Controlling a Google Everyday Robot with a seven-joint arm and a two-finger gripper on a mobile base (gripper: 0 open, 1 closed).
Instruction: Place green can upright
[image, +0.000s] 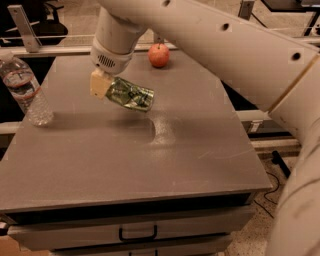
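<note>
**Desk:** Where is the gripper, and how do the jaws stand?

**Operator:** I have the gripper (106, 88) nearer to me than the apple (159, 55), offset toward the water bottle's side. The jaws are clamped on one end of the green can (132, 95). I can see one pale finger (98, 84) pressed against that end; the other is hidden behind the can.

**Desk:** Is the can on the table?

**Operator:** It looks clear of the grey table (200, 150), with a dark shadow on the surface just below it. It hangs in front of the apple, well apart from it.

**Desk:** Any containers?

**Operator:** The water bottle (25, 90) stands upright at the table edge, far from the apple on the gripper's side. It is clear plastic and I cannot tell how full it is. The drawer (137, 233) under the table top is shut.

**Desk:** Which way does the can point?

**Operator:** Its long axis is tilted, closer to lying than to upright. The held end is higher and the free end slopes down, away from the bottle. I cannot tell which end is the top.
</note>
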